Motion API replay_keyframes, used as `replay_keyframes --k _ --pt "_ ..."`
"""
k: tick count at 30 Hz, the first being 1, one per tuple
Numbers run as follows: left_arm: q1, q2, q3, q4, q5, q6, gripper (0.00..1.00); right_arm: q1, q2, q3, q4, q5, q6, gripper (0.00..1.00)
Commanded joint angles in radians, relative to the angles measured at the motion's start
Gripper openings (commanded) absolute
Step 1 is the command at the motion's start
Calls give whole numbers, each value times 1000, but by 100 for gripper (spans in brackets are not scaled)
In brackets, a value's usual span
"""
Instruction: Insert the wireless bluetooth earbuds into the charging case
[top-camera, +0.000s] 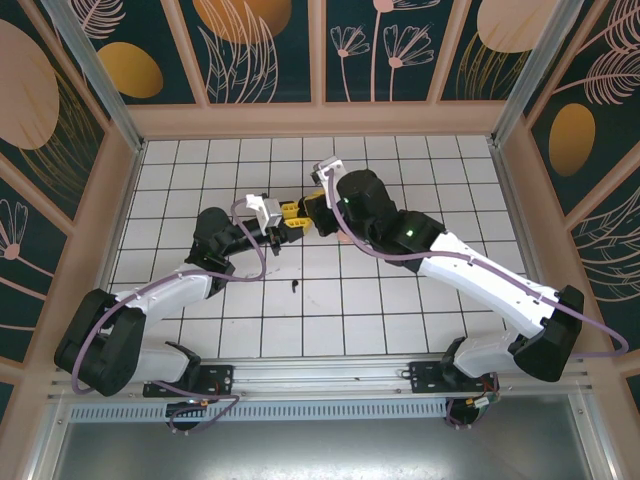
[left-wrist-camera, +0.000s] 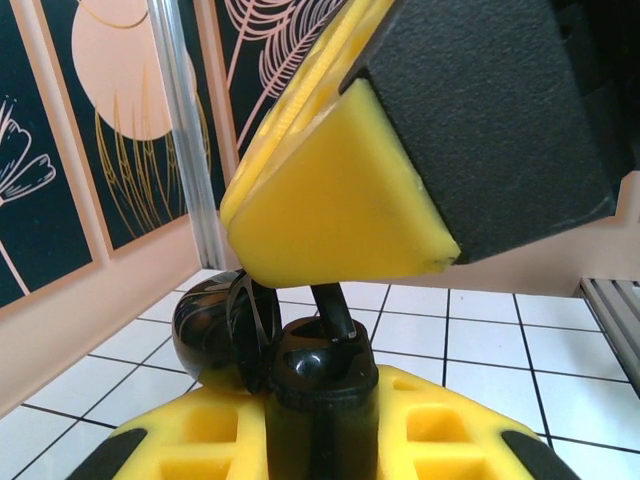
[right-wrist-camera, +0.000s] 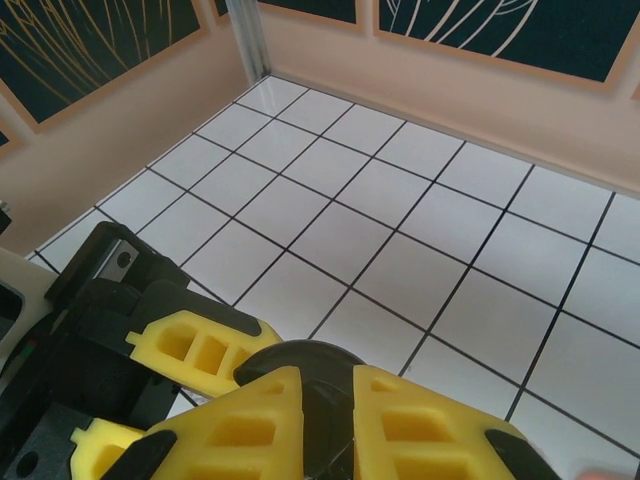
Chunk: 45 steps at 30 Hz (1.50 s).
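Glossy black plastic on the charging case (left-wrist-camera: 320, 375), highlights sliding over its smooth rounded lid (left-wrist-camera: 212, 335). The black earbud (left-wrist-camera: 335, 303) shines the same. On the left gripper (left-wrist-camera: 320, 425), matt yellow plastic fingers with moulded hollow pockets. The right gripper (right-wrist-camera: 328, 388) has the same, backed by a grainy matt black housing (left-wrist-camera: 500, 120). The table (top-camera: 400, 300) is smooth white tile with a soft sheen. Far left stands a brushed metal post (left-wrist-camera: 185, 120).

a desk (top-camera: 400, 300) of white tiles with thin black grid lines lies inside a pale peach wooden frame (top-camera: 320, 120). the walls hold dark teal panels (top-camera: 265, 50) printed with gold and peach leaves and discs. aluminium posts (top-camera: 90, 70) stand at the far corners. a slotted metal rail (top-camera: 320, 410) runs along the near edge. the light is bright and even, possibly from overhead.
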Motion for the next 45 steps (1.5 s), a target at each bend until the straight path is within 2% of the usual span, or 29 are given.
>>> replay_keyframes --k 1,11,18,23,28,32,35,39,45 --pt "-5 -2 50 52 28 -16 0 25 20 -33 -10 45 -30 15" --pt "-5 0 61 44 31 -31 0 59 26 -48 -16 101 -39 15" --pt "-6 -5 59 39 31 -38 0 70 45 -16 -31 32 -96 15" --pt "-5 -6 48 57 15 -57 0 88 88 31 -69 70 -103 16" --pt "-5 -9 20 91 -11 -66 0 87 108 97 -105 144 -64 28" --pt "-5 -6 -6 128 -34 -79 0 75 109 185 -145 195 4 51" --pt "-5 -7 -31 165 -65 -90 0 60 84 247 -163 191 71 61" --pt "-6 -8 -62 221 -126 -100 0 12 22 282 -182 154 208 66" --pt "-5 -9 -102 300 -268 -114 0 -76 -99 197 -215 89 429 66"
